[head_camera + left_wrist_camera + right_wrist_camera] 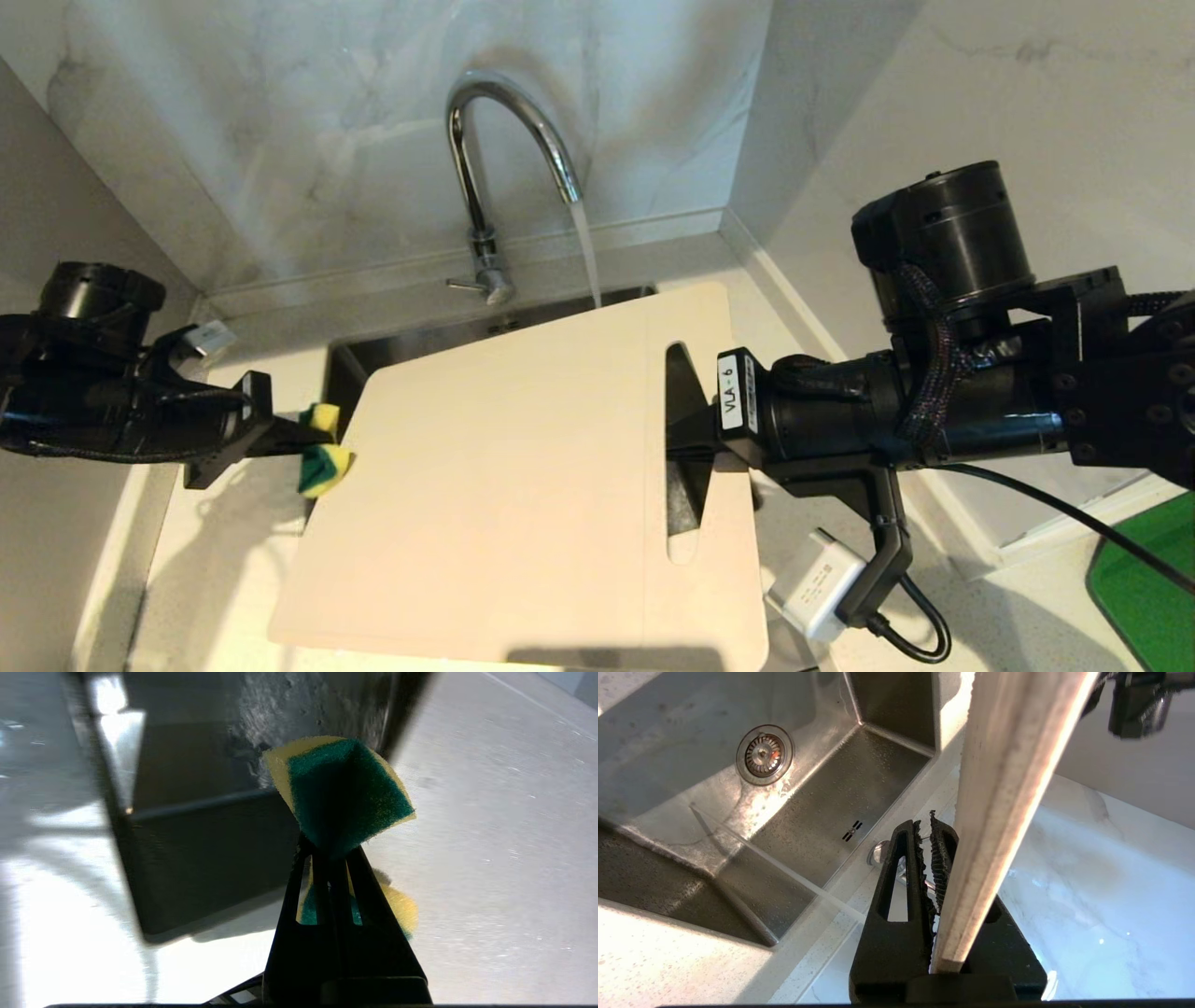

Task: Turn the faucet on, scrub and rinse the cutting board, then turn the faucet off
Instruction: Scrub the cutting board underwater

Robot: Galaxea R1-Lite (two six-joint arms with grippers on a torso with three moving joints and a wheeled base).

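Water runs from the arched spout of the chrome faucet [504, 140] past the far edge of the cutting board [523, 476]. The cream board is held tilted over the sink [364, 359]. My right gripper [686, 439] is shut on the board at its slot handle. The right wrist view shows the board [1008, 788] edge-on beside the ribbed fingers [941, 858] of that gripper [928, 835]. My left gripper [294, 439] is shut on a yellow-green sponge [322, 457], which is near the board's left edge. In the left wrist view the sponge [343, 793] juts past the gripper [331, 851].
The faucet's thin lever [464, 284] points left at its base. The steel sink floor [859, 788] has a drain [764, 755]. A bright green thing [1148, 588] lies on the counter at the right. Marble walls close the back and the right corner.
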